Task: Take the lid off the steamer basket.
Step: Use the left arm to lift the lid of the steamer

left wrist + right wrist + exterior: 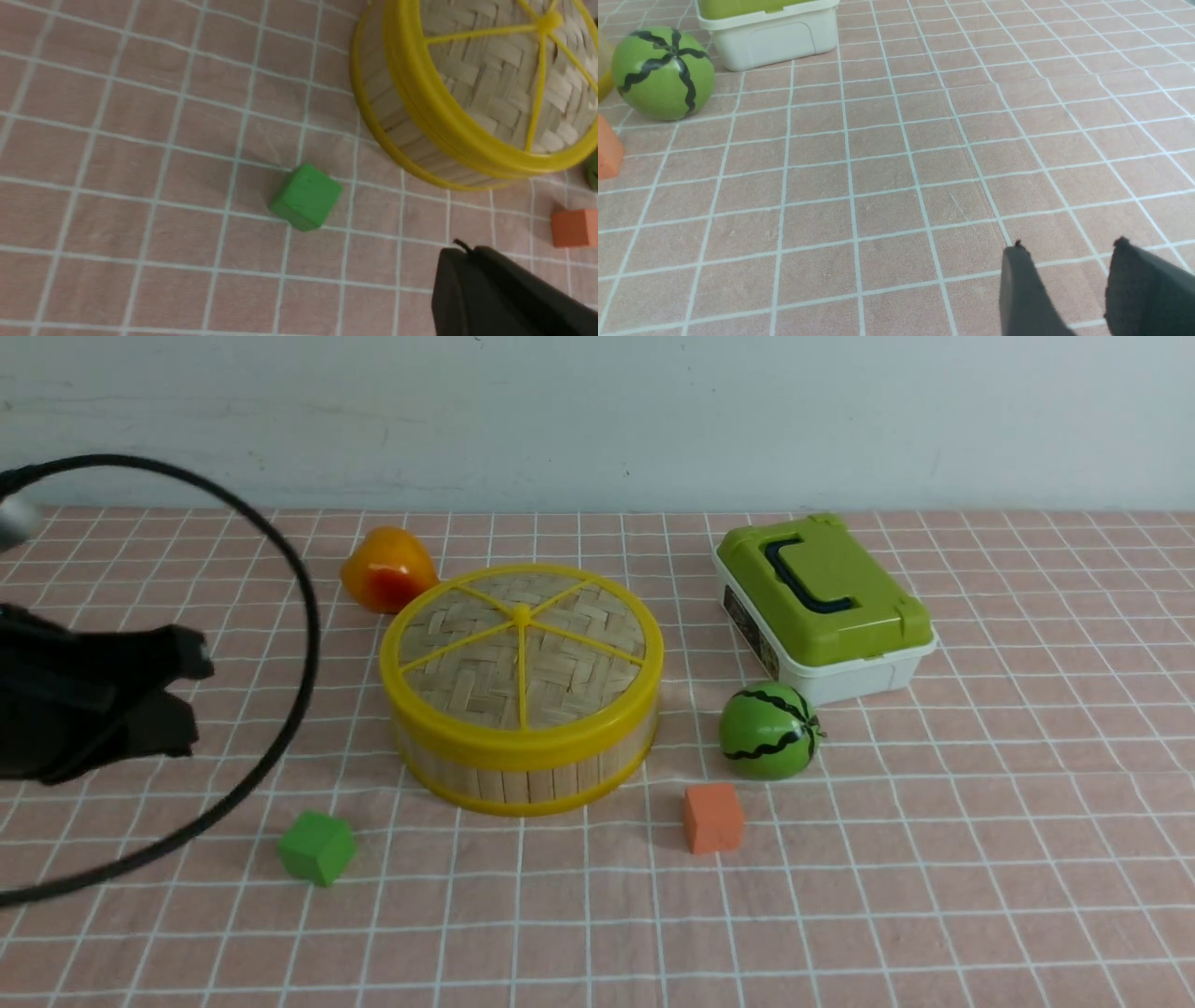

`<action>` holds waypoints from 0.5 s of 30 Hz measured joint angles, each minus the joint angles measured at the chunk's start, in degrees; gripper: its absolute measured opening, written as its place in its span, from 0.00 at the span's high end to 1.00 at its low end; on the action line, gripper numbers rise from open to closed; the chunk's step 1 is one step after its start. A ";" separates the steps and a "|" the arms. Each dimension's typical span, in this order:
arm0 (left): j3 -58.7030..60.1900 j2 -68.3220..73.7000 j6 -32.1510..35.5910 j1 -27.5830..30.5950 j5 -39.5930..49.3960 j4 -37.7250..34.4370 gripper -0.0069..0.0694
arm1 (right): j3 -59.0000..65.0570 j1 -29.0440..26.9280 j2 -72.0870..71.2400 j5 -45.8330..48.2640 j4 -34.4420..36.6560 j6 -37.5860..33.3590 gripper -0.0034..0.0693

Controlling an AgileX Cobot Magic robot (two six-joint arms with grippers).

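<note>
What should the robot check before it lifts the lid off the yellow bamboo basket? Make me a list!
1. Flat woven-bamboo lid with yellow rim sits on the round bamboo-slat steamer basket: ok.
2. Lid's small yellow centre knob uncovered: ok.
3. Left end effector open, empty: not ok, it is closed.
4. Left end effector at the lid: not ok, it is apart, on the basket's left.
5. Right end effector open, away from the basket: ok.

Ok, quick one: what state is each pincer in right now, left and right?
Left pincer: closed, holding nothing.
Right pincer: open, holding nothing.
</note>
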 joint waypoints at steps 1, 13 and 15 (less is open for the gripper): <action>-1.72 1.91 1.40 0.00 0.81 -1.95 0.93 | 0.00 0.00 0.00 0.00 0.00 0.00 0.62; -24.45 23.66 13.89 -2.54 11.44 -12.56 0.93 | 0.00 0.00 0.00 0.00 0.00 0.00 0.62; -27.94 25.80 13.29 -4.73 11.95 -10.57 0.93 | 0.00 0.00 0.00 0.00 0.00 0.00 0.62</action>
